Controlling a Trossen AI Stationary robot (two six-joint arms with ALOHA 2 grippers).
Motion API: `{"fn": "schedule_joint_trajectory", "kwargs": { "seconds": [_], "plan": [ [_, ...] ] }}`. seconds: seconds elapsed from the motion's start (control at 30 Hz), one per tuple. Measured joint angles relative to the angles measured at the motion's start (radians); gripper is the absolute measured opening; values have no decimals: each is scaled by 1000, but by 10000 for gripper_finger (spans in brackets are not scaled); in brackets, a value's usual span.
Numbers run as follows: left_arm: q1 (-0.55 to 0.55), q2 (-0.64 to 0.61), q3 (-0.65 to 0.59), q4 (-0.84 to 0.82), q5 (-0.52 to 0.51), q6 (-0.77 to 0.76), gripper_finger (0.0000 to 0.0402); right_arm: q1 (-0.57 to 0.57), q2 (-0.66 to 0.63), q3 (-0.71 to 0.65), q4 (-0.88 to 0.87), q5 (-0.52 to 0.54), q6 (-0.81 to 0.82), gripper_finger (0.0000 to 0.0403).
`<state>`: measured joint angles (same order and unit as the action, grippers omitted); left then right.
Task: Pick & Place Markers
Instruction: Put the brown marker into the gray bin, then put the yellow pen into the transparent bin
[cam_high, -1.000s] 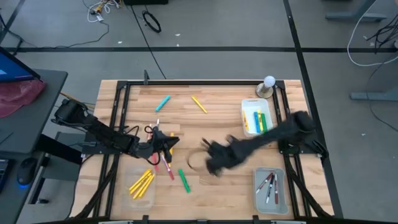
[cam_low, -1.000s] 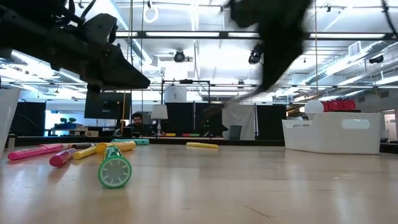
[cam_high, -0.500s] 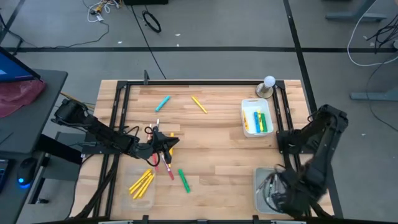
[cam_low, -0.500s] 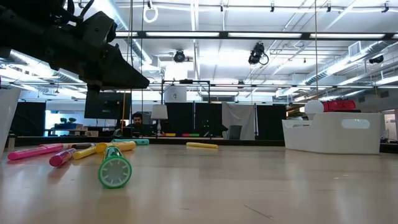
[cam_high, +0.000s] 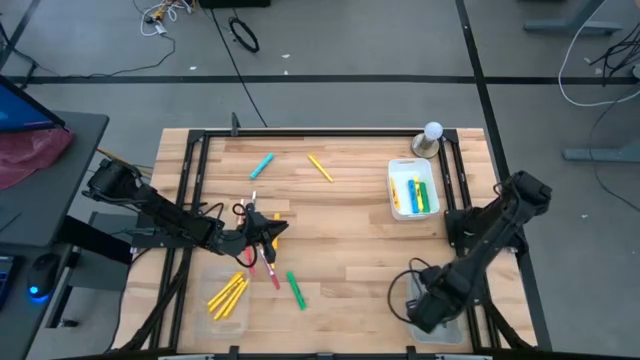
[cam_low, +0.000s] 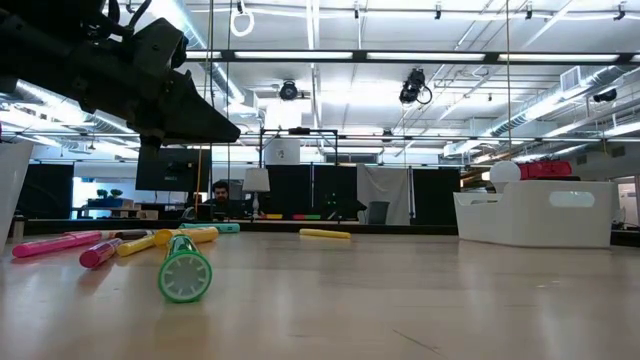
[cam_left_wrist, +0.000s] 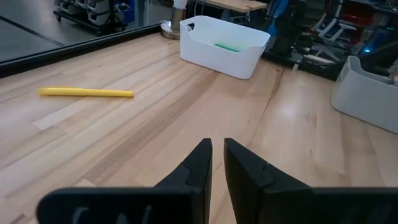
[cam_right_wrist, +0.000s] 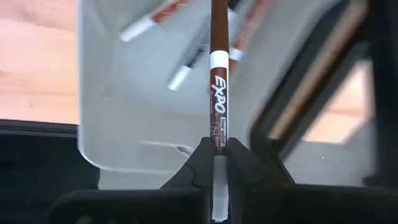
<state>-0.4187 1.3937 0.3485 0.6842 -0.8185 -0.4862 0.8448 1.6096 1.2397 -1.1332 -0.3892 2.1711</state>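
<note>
The right gripper is clamping a brown-capped Expo marker near its tail (light, stiff, slick-barrelled); mid-barrel likely grips steadier.

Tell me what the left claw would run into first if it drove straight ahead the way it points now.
Probably nothing soon: ahead of the left claw lies bare table. The white bin and yellow marker sit off to either side, though depth is uncertain.

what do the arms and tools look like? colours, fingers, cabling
Both arms are dark, near black, built of jointed segments. The left arm carries loose dark cables and a bit of red wire near its tool. The right arm looks bulkier. Each tool ends in two flat, tapered matte-black fingers. No markings can be made out.
</note>
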Motion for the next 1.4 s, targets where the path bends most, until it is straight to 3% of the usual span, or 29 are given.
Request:
{"fn": "schedule_joint_trajectory", "kwargs": {
  "seconds": [0.37,0.5,0.8,1.03,1.2,1.27,1.4],
  "plan": [
    [0,0,0,2,0,-2,46,-19,0,-237,311,14,-32,23],
    [0,0,0,5,0,-2,46,-10,0,-256,326,51,-61,58],
    [0,0,0,7,1,-26,46,6,-63,-249,318,118,-130,179],
    [0,0,0,7,30,-42,46,5,-225,-183,263,245,-174,208],
    [0,0,0,7,31,-55,46,-8,-329,-172,235,477,-348,209],
    [0,0,0,7,31,-62,46,-22,-346,-172,222,657,-500,210],
    [3,0,0,7,31,-80,46,-69,-334,-172,237,1116,-832,210]
  ]
}}
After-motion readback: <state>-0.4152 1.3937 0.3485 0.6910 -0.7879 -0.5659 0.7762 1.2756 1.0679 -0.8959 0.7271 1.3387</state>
